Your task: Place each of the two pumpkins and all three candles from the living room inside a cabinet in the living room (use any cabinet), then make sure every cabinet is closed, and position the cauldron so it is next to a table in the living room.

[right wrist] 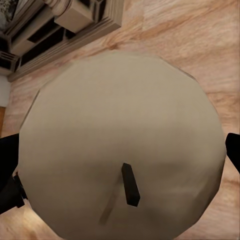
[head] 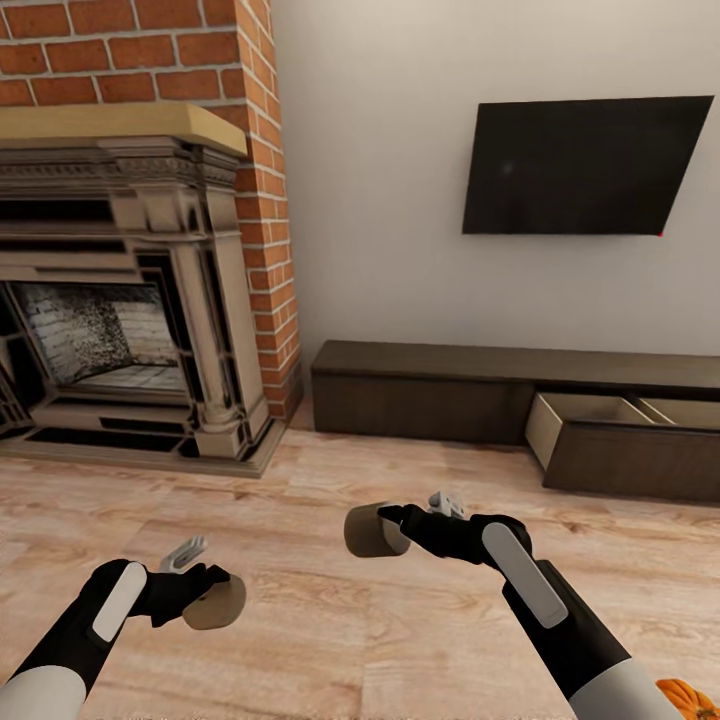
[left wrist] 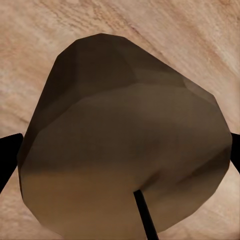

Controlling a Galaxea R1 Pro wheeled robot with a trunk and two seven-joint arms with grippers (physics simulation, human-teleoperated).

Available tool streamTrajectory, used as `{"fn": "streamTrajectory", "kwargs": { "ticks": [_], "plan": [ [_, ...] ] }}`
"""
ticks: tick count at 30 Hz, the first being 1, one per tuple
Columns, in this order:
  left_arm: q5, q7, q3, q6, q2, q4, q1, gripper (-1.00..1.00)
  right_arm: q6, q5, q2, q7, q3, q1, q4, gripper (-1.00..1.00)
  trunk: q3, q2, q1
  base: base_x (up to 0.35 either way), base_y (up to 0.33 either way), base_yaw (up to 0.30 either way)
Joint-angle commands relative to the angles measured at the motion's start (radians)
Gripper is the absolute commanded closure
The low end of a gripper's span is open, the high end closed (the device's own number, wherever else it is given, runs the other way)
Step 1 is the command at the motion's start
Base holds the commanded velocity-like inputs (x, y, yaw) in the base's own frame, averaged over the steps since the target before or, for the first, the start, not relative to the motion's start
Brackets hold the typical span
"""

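We carry one candle (head: 215, 603) pinched in the left claw (head: 205, 595) and another candle (head: 375, 530) pinched in the right claw (head: 395, 528) above the floor, the cabinet (head: 620, 440) drawer open ahead-right, so either could slip out mid-drive or clip the drawer front.

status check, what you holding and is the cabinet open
Left gripper shut on a candle. Right gripper shut on another candle. Cabinet right drawer open. Floor path unobstructed.
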Motion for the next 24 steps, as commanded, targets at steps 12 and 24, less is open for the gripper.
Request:
{"fn": "streamTrajectory", "kwargs": {
  "ticks": [12,24],
  "plan": [
    [0.003,0.002,0.003,0.005,0.0,0.0,0.0,1.0,-0.013,-0.014,-0.002,-0.009,0.001,-0.001,-0.007,1.0,-0.009,0.0,0.0,-0.083,0.202,0.0],
    [0.003,0.001,0.003,0.005,0.0,-0.001,0.0,1.0,-0.012,-0.022,-0.002,-0.007,0.0,-0.001,-0.004,1.0,-0.017,0.0,0.0,-0.055,0.172,-0.191]
  ]
}}
